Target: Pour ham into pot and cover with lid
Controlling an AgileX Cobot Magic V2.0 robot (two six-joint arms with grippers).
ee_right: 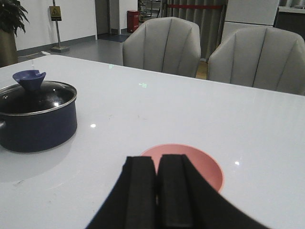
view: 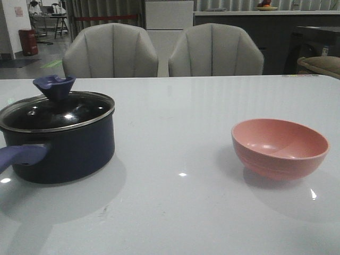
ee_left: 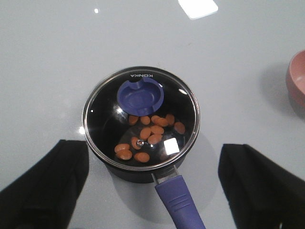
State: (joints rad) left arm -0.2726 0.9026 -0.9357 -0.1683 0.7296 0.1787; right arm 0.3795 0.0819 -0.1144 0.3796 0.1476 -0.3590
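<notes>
Pot handle (view: 21, 155) cropped at edge

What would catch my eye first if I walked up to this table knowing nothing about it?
Probably the dark pot on the left of the table, its glass lid on and orange ham slices visible through it. Next, the empty pink bowl standing alone on the right. The left tool is spread wide above the pot, while the right tool is closed near the bowl.
</notes>
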